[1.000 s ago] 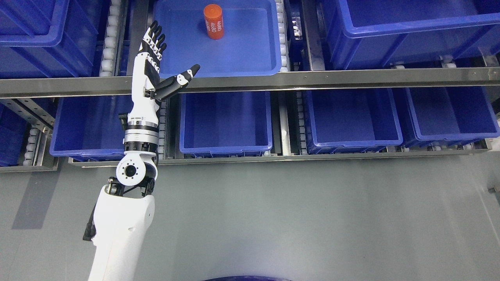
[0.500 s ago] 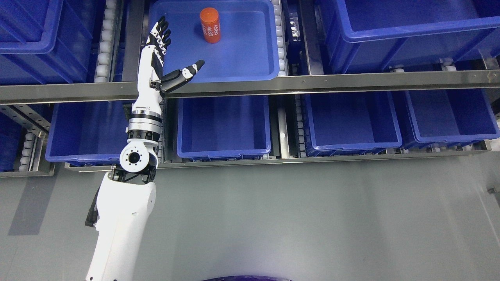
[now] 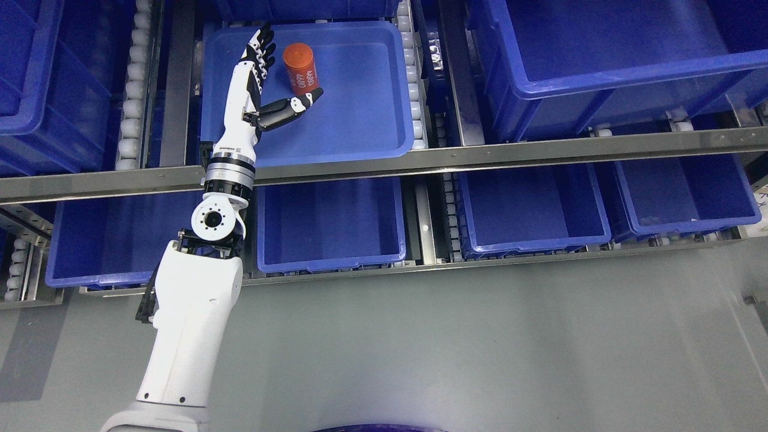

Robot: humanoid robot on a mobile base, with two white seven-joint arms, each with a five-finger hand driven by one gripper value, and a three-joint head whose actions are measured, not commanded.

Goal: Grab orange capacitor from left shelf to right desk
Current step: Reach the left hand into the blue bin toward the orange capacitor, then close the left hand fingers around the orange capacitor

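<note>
An orange capacitor (image 3: 301, 67) with white print stands upright in a shallow blue tray (image 3: 360, 114) on the upper shelf level. My left hand (image 3: 282, 75) reaches up into that tray, open, fingers (image 3: 259, 49) stretched upward just left of the capacitor and the thumb (image 3: 294, 108) pointing right just below it. Hand and capacitor are close, and nothing is held. My white left arm rises from the lower left of the picture. The right arm does not show.
A steel shelf rail (image 3: 480, 156) crosses in front of the tray. Below it sit several empty blue bins (image 3: 333, 222). A large blue bin (image 3: 600, 54) fills the upper right, more stand at the left (image 3: 48, 78). Grey floor (image 3: 480, 348) lies in the foreground.
The camera has shifted, so the shelf sits lower in the picture. My left hand has gone from beside the tray's left front corner into the tray, and now brackets the capacitor.
</note>
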